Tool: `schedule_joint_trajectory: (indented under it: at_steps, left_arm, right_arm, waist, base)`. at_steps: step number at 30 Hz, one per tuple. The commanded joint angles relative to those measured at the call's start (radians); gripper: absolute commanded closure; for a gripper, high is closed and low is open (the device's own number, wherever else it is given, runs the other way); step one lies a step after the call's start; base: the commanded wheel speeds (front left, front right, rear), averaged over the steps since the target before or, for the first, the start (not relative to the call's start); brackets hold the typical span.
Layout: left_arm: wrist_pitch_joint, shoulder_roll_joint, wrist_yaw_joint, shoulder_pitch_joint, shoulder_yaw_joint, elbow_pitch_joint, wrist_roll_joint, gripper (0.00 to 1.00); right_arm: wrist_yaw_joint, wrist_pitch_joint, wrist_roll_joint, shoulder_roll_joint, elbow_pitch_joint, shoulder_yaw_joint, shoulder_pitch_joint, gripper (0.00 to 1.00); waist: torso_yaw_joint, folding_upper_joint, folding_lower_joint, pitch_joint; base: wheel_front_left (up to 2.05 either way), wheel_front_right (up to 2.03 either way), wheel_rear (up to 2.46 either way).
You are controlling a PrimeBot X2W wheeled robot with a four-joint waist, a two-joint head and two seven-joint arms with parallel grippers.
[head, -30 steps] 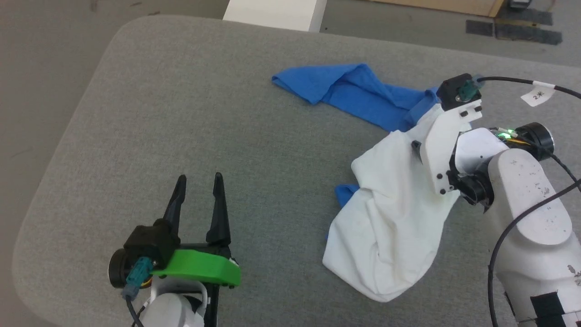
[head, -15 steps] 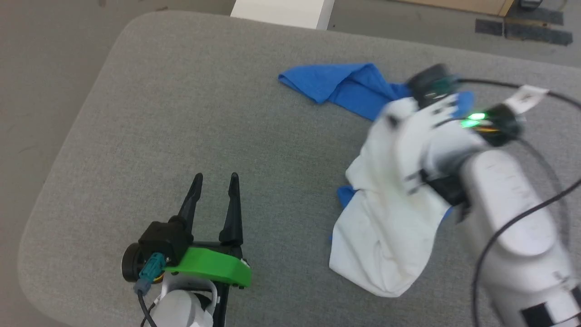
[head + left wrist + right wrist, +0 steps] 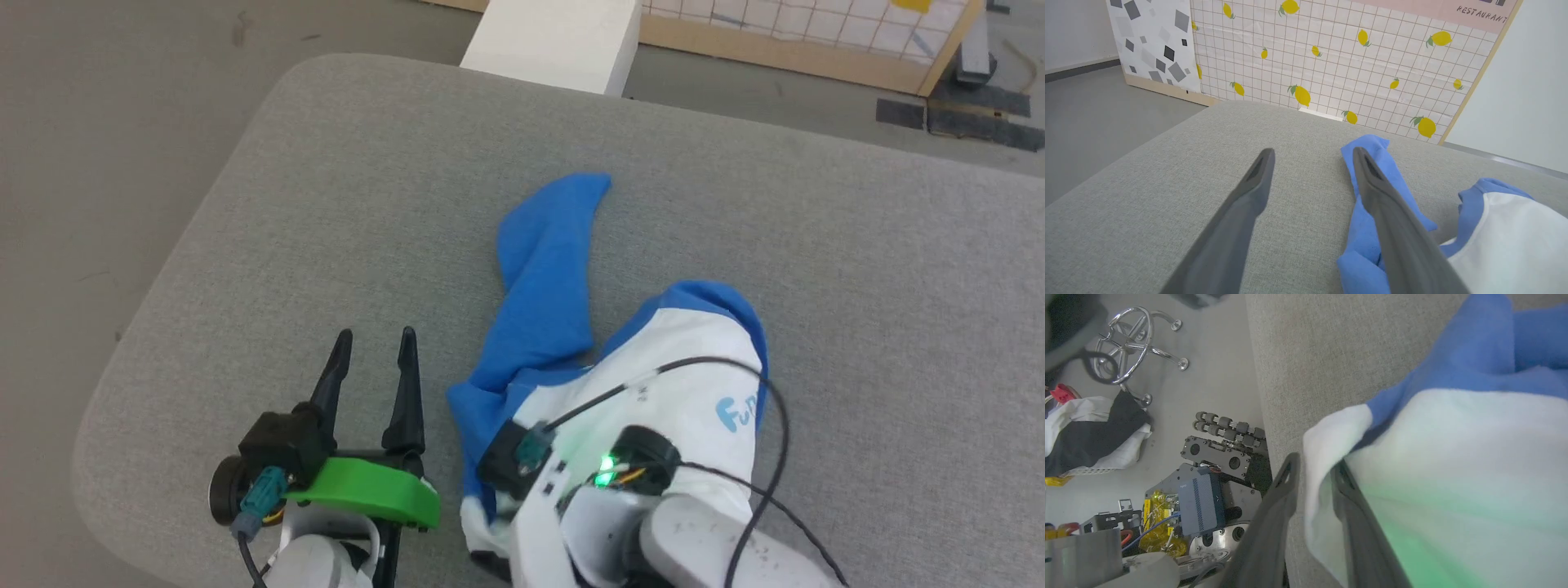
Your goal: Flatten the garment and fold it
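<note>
The garment [image 3: 694, 384], white with blue sleeves, lies bunched on the grey padded table [image 3: 326, 204], with one blue sleeve [image 3: 547, 269] stretched toward the far side. Blue lettering shows on its chest. My right arm [image 3: 571, 506] lies over its near part at the table's front edge. In the right wrist view my right gripper [image 3: 1314, 463] has a fold of the white garment [image 3: 1453, 457] between its fingers, which stand a little apart and touch the cloth. My left gripper [image 3: 375, 333] hovers open and empty just left of the garment [image 3: 1502, 245], its right finger beside the blue sleeve.
A white block [image 3: 555, 33] stands behind the table's far edge, with a lemon-print panel [image 3: 1331, 61] beyond it. Below the front edge are my own base [image 3: 1208, 498], a chrome chair foot [image 3: 1126, 347] and a pile of clothes [image 3: 1086, 428]. Bare table stretches to the left and right.
The right arm swung from the far right to the table's front edge, dragging the garment toward me and turning the sleeve lengthwise. The head camera shifted too. The left gripper stayed open.
</note>
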Motion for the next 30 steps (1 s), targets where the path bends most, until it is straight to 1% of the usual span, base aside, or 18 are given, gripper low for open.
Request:
schedule_joint_trajectory:
  at_steps: [1,3,6,9,12,15,19,21,23,26,30]
  left_arm:
    - [-0.005,-0.003,-0.006,0.009,0.006,0.003,0.000,0.00]
    - [-0.005,-0.003,-0.005,0.015,0.010,0.007,0.000,0.00]
    - [-0.005,-0.003,-0.003,0.020,0.015,0.012,0.000,0.00]
    - [-0.005,-0.003,-0.003,0.022,0.017,0.013,0.002,0.00]
    - [-0.005,-0.003,-0.003,0.023,0.018,0.013,0.005,0.00]
    - [-0.005,-0.003,-0.005,0.025,0.019,0.011,0.011,0.00]
    - [-0.005,-0.003,-0.006,0.024,0.022,0.004,0.014,0.00]
    - [-0.005,-0.003,-0.007,0.023,0.021,0.002,0.015,0.00]
    - [-0.005,-0.003,-0.006,0.020,0.021,0.001,0.015,0.00]
    - [-0.005,-0.003,-0.005,0.015,0.019,0.000,0.015,0.00]
    - [-0.005,-0.003,-0.004,0.010,0.015,0.003,0.015,0.00]
  right_arm:
    - [-0.002,-0.023,0.020,-0.008,-0.007,-0.019,0.002,0.00]
    - [-0.002,-0.067,0.042,-0.009,-0.024,-0.067,-0.003,0.00]
    - [-0.002,-0.154,0.060,-0.002,-0.058,-0.185,-0.005,0.00]
    - [-0.002,-0.222,0.010,0.002,-0.072,-0.345,0.008,0.00]
    - [-0.002,-0.229,-0.055,0.001,-0.071,-0.486,0.040,0.00]
    - [-0.002,-0.202,-0.129,-0.005,-0.071,-0.624,0.089,0.00]
    - [-0.002,-0.150,-0.208,-0.001,-0.080,-0.761,0.157,0.00]
    - [-0.002,-0.124,-0.250,-0.004,-0.080,-0.797,0.185,0.00]
    - [-0.002,-0.103,-0.268,0.006,-0.075,-0.820,0.208,0.00]
    - [-0.002,-0.083,-0.292,0.015,-0.062,-0.831,0.227,0.00]
    - [-0.002,-0.066,-0.309,0.030,-0.030,-0.818,0.231,0.00]
  waist:
    - [0.001,0.0000,0.0000,-0.010]
    - [-0.007,0.0000,0.0000,-0.019]
    - [-0.026,0.0000,0.0000,-0.033]
    - [-0.046,0.0000,0.0000,-0.047]
    - [-0.061,0.0000,0.0000,-0.055]
    - [-0.070,0.0000,0.0000,-0.056]
    - [-0.076,0.0000,0.0000,-0.046]
    - [-0.077,0.0000,0.0000,-0.037]
    - [-0.075,0.0000,0.0000,-0.028]
    - [-0.071,0.0000,0.0000,-0.015]
    - [-0.063,0.0000,0.0000,-0.002]
  base:
    - [0.00,0.00,0.00]
    - [0.00,0.00,0.00]
    - [0.00,0.00,0.00]
    - [0.00,0.00,0.00]
    - [0.00,0.00,0.00]
    - [0.00,0.00,0.00]
    - [0.00,0.00,0.00]
    - [0.00,0.00,0.00]
    - [0.00,0.00,0.00]
    - [0.00,0.00,0.00]
    - [0.00,0.00,0.00]
